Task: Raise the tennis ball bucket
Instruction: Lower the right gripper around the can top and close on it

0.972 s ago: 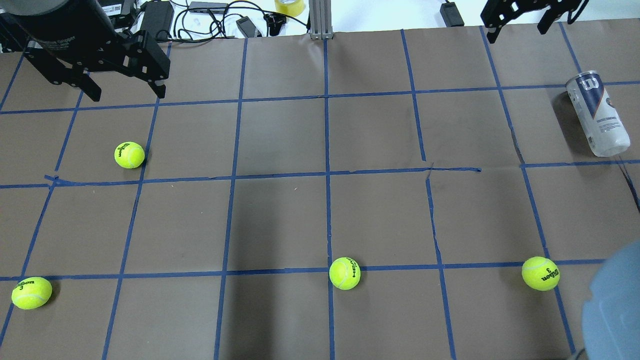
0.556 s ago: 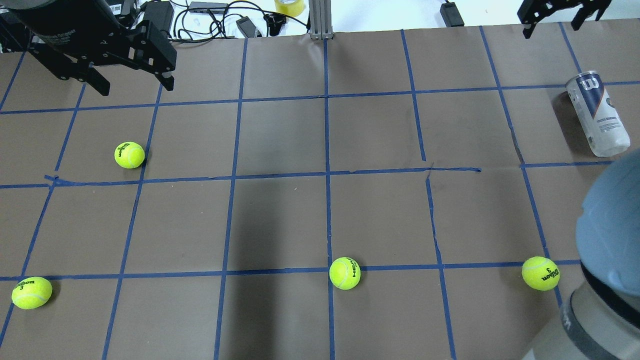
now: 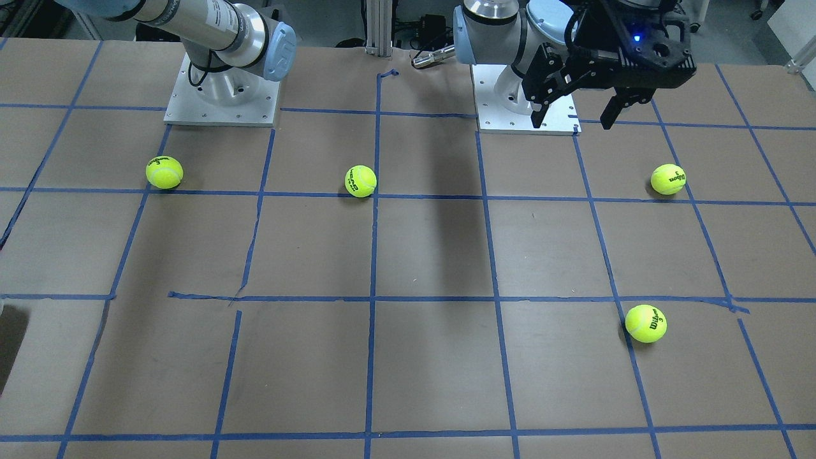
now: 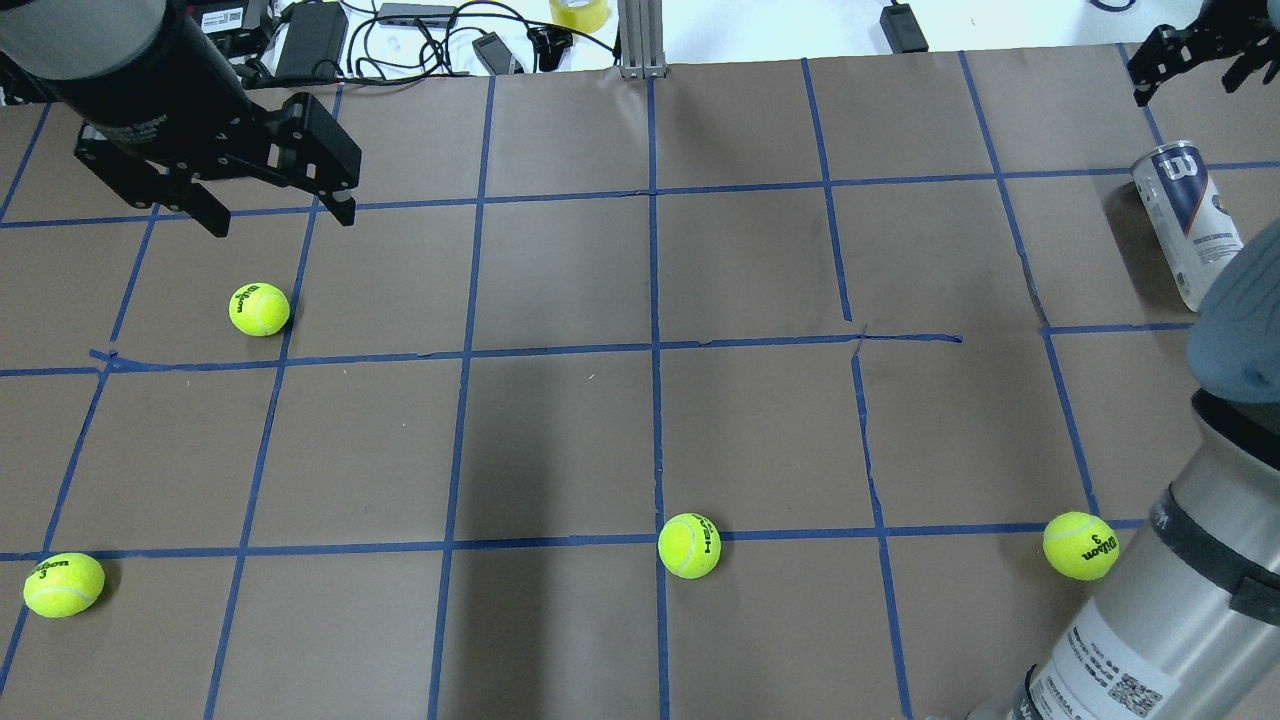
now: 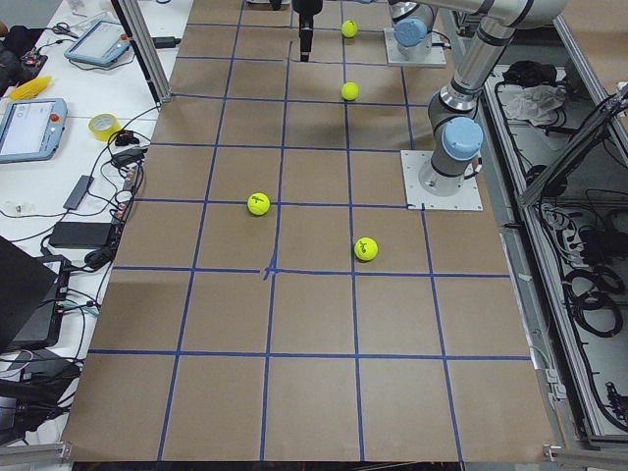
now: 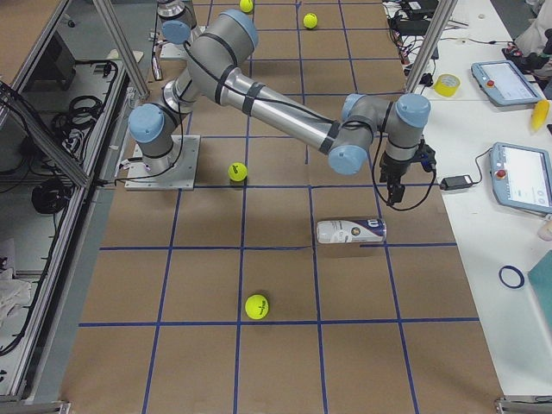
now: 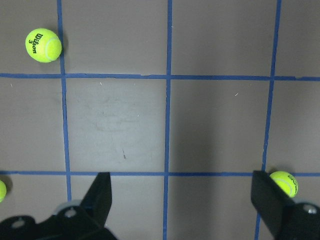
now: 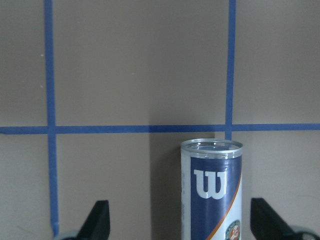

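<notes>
My left hand (image 4: 280, 212) hangs over the counter (image 4: 740, 270) with its fingers spread wide and nothing between them. One tennis ball (image 4: 259, 309) lies beyond that hand. A second ball (image 4: 63, 585) lies much nearer to me and out to the hand's left. Further right, a third ball (image 4: 689, 546) sits well apart from both hands, roughly midway between them and on my side of them. A fourth ball (image 4: 1080, 546) lies well back from my right hand, just beside my right forearm (image 4: 1150, 620).

My right hand (image 4: 1188, 85) is up by the counter's far edge, with its fingers wide apart and empty. The tennis ball bucket (image 4: 1185, 220) lies on its side on the counter, just on my side of that hand. Its rimmed end points toward the hand, and its other end is hidden behind my right wrist in the overhead view. Through the right wrist camera the bucket lines up between the two fingers, with its dark blue band and white W facing up. Neither finger touches it.
</notes>
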Controlling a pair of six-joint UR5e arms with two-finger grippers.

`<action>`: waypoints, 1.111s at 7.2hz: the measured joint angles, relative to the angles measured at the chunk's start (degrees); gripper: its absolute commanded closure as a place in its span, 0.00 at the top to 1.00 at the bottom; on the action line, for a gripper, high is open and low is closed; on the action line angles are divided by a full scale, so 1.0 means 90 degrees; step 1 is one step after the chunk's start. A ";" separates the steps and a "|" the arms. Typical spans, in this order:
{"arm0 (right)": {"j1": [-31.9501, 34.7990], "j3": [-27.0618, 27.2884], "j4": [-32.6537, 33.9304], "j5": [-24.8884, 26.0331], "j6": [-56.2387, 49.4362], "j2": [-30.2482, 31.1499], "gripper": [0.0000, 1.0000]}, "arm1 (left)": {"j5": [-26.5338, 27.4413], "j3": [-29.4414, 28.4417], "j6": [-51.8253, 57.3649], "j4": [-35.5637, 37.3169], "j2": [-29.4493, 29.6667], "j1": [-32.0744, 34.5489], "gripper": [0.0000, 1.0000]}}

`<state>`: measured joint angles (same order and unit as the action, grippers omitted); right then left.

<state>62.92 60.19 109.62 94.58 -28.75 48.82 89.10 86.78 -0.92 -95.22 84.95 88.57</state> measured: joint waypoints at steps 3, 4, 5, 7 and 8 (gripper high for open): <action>-0.0239 0.0008 0.0616 -0.0316 -0.0434 -0.0524 1.00 | -0.0001 0.0109 0.0055 0.0029 -0.0193 0.0005 1.00; -0.0259 0.0013 0.0715 -0.0374 -0.0507 -0.0657 1.00 | 0.0000 0.0133 0.0063 0.0026 -0.0203 0.0007 1.00; -0.0288 0.0018 0.0759 -0.0398 -0.0559 -0.0761 1.00 | 0.0009 0.0162 0.0066 0.0024 -0.0182 0.0000 1.00; -0.0387 0.0050 0.0794 -0.0409 -0.0615 -0.0917 1.00 | 0.0195 0.0116 0.0064 0.0010 -0.0160 -0.0011 1.00; -0.0431 0.0071 0.0802 -0.0410 -0.0621 -0.0983 0.98 | 0.0271 0.0105 0.0063 0.0008 -0.0134 -0.0010 1.00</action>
<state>59.04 60.83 116.84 90.88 -34.34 39.97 91.54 87.72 -0.35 -95.14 83.75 88.48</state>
